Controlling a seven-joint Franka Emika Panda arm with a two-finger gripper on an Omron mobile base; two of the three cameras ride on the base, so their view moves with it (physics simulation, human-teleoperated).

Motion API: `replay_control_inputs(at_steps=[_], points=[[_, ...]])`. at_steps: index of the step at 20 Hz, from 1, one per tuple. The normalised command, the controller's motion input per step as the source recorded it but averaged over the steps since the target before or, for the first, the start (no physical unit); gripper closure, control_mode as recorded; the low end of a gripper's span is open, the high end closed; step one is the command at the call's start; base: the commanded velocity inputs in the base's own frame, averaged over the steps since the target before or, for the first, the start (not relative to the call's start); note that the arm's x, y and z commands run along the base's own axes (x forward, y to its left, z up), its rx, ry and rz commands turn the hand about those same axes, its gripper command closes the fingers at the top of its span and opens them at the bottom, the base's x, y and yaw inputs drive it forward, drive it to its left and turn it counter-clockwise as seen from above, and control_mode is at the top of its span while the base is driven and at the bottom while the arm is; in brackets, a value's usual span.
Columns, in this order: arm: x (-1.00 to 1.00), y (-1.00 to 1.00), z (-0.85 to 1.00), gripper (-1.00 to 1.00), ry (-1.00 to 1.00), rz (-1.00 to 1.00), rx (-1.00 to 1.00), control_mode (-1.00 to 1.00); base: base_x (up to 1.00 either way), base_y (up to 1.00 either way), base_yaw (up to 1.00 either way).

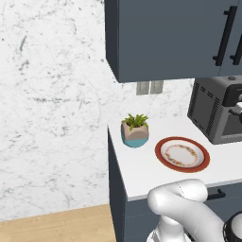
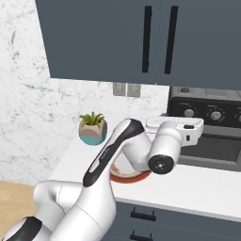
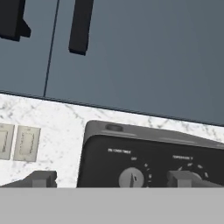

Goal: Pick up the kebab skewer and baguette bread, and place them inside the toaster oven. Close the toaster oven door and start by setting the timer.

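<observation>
Marble backsplash, white counter, and the toaster oven (image 1: 215, 113) sits far right on it. Timer dial (image 3: 131, 178) on its black front is small, stiff, smooth plastic; judging by that, pinch it across the ridge & twist, light force. Gripper (image 3: 111, 179) right in front, tips apart w/ nothing between. Plate (image 1: 182, 154) bare, plant (image 1: 134, 130) left.

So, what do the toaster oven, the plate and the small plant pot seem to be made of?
The toaster oven looks like dark grey matte metal: slotted vents on its side and a black front. The plate looks like glazed ceramic: a smooth red rim and a pale patterned centre. The plant pot may be stone or ceramic, beige above and teal below.
</observation>
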Motion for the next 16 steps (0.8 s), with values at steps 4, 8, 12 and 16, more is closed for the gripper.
replay_control_inputs(at_steps=[4, 8, 12, 16], points=[[0.01, -0.19, -0.06, -1.00, 0.00, 0.00, 0.00, -1.00, 0.00, 0.00, 0.00], [0.05, -0.08, -0.08, -1.00, 0.00, 0.00, 0.00, -1.00, 0.00, 0.00, 0.00], [0.04, 0.00, -0.04, -1.00, 0.00, 0.00, 0.00, -1.00, 0.00, 0.00, 0.00], [0.01, 0.00, -0.01, -1.00, 0.00, 0.00, 0.00, -1.00, 0.00, 0.00, 0.00]])
